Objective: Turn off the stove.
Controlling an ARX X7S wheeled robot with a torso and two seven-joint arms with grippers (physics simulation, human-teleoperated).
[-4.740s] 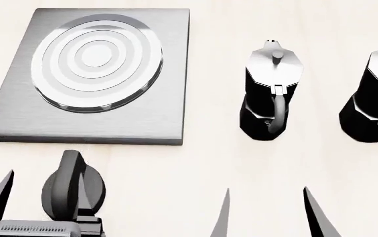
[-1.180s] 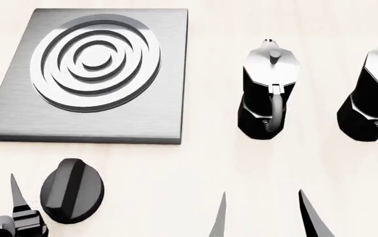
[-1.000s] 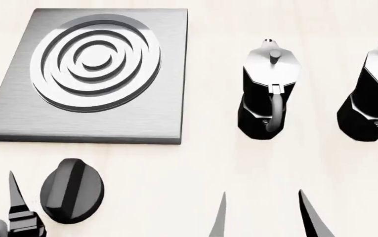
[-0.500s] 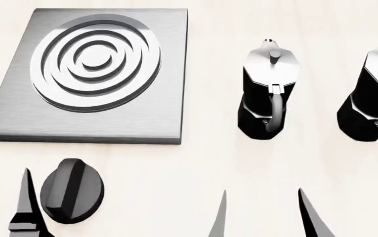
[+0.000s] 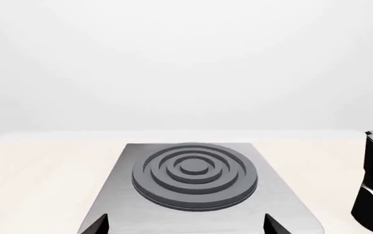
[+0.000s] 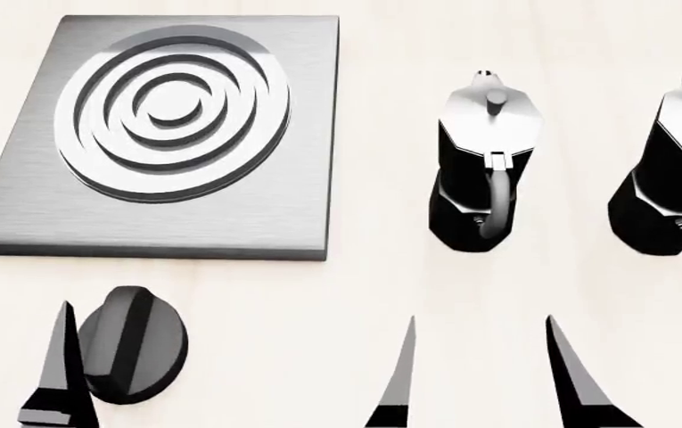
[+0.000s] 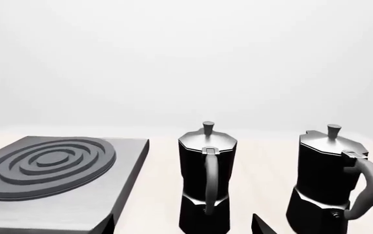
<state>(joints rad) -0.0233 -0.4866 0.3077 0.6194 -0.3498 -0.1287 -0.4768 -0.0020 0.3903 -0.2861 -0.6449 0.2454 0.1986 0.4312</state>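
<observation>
The stove (image 6: 162, 138) is a brushed-grey slab with concentric burner rings at the far left of the head view; it also fills the middle of the left wrist view as the stove (image 5: 193, 170). Its black knob (image 6: 138, 343) sits on the table in front of it, with its raised bar pointing roughly away from me. One dark finger (image 6: 61, 374) of my left gripper overlaps the knob's left edge. The left gripper (image 5: 185, 226) is open, with only the stove beyond its tips. My right gripper (image 6: 483, 379) is open and holds nothing, right of the knob.
Two black-and-silver moka pots (image 6: 483, 169) (image 6: 668, 169) stand upright to the right of the stove, handles toward me. The right wrist view shows the same pots (image 7: 206, 180) (image 7: 329, 180) beyond the open fingers. The pale wooden tabletop (image 6: 316, 303) lies under everything.
The left gripper, earlier around the knob, has let go, and its visible finger has slid right up to the knob's left edge. The burner rings look darker and more recessed. The right fingers rose slightly.
</observation>
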